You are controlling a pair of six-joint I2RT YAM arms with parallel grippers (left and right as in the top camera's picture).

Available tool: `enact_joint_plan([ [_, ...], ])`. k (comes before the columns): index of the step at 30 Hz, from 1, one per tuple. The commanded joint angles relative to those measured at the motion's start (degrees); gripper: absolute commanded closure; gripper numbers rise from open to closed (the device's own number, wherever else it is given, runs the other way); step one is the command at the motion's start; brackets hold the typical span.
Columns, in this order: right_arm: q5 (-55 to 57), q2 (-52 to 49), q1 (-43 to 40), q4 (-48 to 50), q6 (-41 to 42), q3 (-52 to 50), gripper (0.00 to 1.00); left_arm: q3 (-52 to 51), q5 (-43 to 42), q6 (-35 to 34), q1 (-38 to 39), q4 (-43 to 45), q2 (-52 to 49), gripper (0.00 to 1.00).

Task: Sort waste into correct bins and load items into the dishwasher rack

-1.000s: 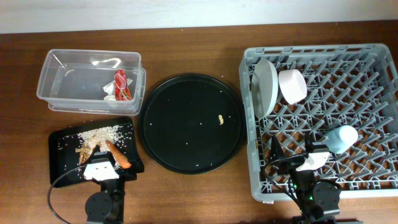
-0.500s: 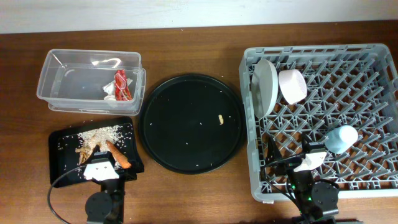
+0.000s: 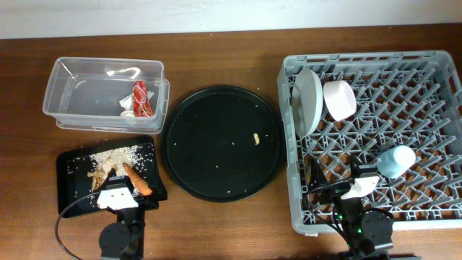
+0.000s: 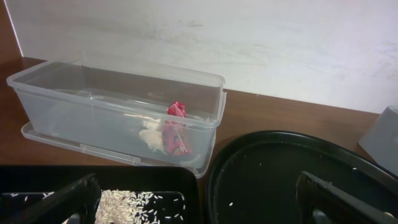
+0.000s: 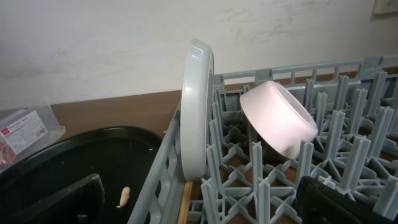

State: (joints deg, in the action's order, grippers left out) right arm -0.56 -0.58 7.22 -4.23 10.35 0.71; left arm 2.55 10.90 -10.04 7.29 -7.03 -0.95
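Note:
The grey dishwasher rack (image 3: 440, 65) holds the pale plate (image 3: 307, 97) on edge, the white bowl (image 3: 341, 100) and the light-blue cup (image 3: 398, 160); plate (image 5: 198, 106) and bowl (image 5: 278, 121) also show in the right wrist view. The clear tub (image 3: 72, 87) holds the red wrapper (image 3: 141, 97) and white tissue (image 3: 128, 112); both show in the left wrist view (image 4: 175, 127). The shallow black tray (image 3: 72, 184) holds rice (image 3: 115, 154) and the orange stick (image 3: 137, 180). My left gripper (image 4: 196, 205) is open over that tray's near end. My right gripper (image 5: 199, 205) is open at the rack's front-left corner.
The large round black tray (image 3: 222, 141) lies in the middle with a beige scrap (image 3: 255, 137) and a few grains on it. A wooden chopstick (image 5: 185, 202) shows under the rack's edge. A pale wall stands behind the table.

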Motion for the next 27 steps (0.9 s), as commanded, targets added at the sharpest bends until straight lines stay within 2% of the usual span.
enact_joint_plan([
  [1, -0.31, 0.33, -1.62, -0.04, -0.04, -0.39, 0.02, -0.68, -0.63, 0.72, -0.33, 0.39, 0.66, 0.01],
  [27, -0.31, 0.33, -3.17, -0.04, -0.02, -0.39, 0.02, -0.68, -0.63, 0.72, -0.33, 0.37, 0.66, 0.01],
])
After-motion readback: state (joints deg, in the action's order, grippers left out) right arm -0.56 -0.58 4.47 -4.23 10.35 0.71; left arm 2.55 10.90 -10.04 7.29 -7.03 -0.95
